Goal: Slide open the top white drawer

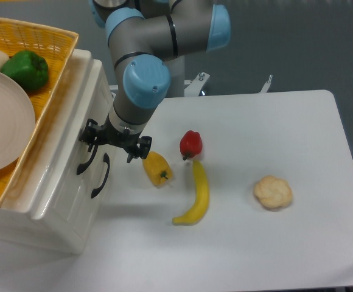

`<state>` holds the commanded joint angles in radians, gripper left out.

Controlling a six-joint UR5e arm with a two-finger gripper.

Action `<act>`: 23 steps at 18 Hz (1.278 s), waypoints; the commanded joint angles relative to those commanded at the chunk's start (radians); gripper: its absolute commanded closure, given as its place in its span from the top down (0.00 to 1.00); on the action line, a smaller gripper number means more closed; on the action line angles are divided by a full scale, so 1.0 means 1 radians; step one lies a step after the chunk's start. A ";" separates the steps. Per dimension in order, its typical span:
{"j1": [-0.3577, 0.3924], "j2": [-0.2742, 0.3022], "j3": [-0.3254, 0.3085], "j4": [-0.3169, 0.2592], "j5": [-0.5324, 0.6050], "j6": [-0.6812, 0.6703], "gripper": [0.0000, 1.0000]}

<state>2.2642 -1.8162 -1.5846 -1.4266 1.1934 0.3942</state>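
Observation:
The white cabinet (pixel 55 201) stands at the left, its front facing right, with two black curved handles. The top white drawer (pixel 73 137) carries the upper handle (pixel 84 163) and sits flush with the cabinet front. The lower drawer's handle (pixel 101 177) lies just right of it. My gripper (pixel 114 143) hangs open right at the cabinet front, just above the upper handle. Its left finger (pixel 89 133) is by the handle's upper end and its right finger (pixel 142 148) is out over the table. Nothing is held between the fingers.
A yellow woven basket (pixel 48 42) on the cabinet holds a plate (pixel 0 121), a green pepper (pixel 25 68) and a white item. On the table lie a yellow pepper (pixel 156 168), a red pepper (pixel 190 143), a banana (pixel 196 194) and a beige bun-like lump (pixel 272 192).

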 joint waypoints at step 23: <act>-0.002 -0.008 0.009 0.008 0.116 0.107 1.00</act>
<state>2.2626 -1.8239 -1.5754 -1.4189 1.3099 0.5016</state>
